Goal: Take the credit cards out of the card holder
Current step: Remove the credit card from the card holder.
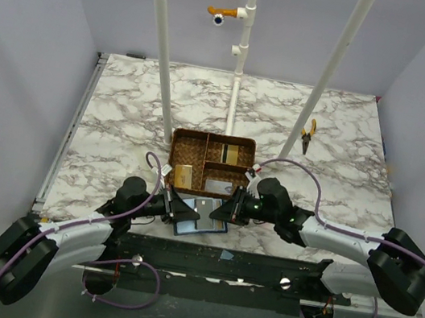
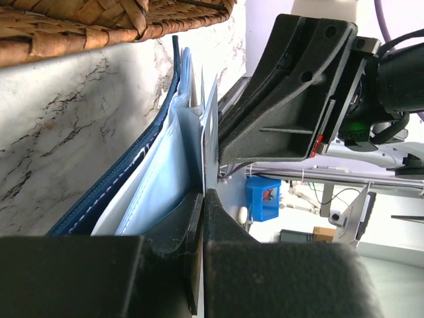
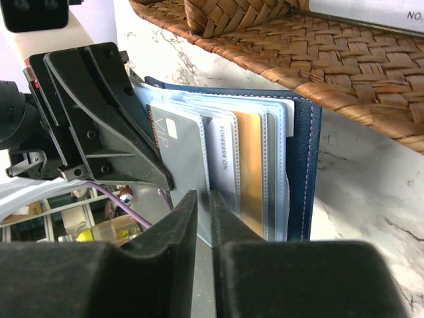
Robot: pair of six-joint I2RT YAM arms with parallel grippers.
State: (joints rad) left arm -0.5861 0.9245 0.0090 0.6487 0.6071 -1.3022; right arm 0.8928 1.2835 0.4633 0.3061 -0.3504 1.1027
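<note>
Table [image 1: 113, 118]: carries all items below.
Wicker tray [image 1: 215, 136]: at the table's middle; loose cards [image 1: 184, 176] lie in its compartments.
Card holder [image 1: 204, 211]: on the table, just in front of the wicker tray, between your two grippers.
Credit cards [image 3: 248, 165]: overlapped side by side in the card holder's sleeves.
Left gripper [image 1: 177, 213]: over the card holder's left part, touching it.
Right gripper [image 1: 230, 211]: over the card holder's right part.
Pliers [image 1: 308, 136]: behind and right of the wicker tray, well apart.

The card holder [image 3: 305, 165] looks matt and leather-like, its sleeves [image 3: 281, 172] clear glossy plastic over smooth credit cards [image 3: 248, 165]. The tray [image 3: 318, 59] is rough woven wicker. The tabletop [image 3: 371, 199] is smooth and marble-patterned.
</note>
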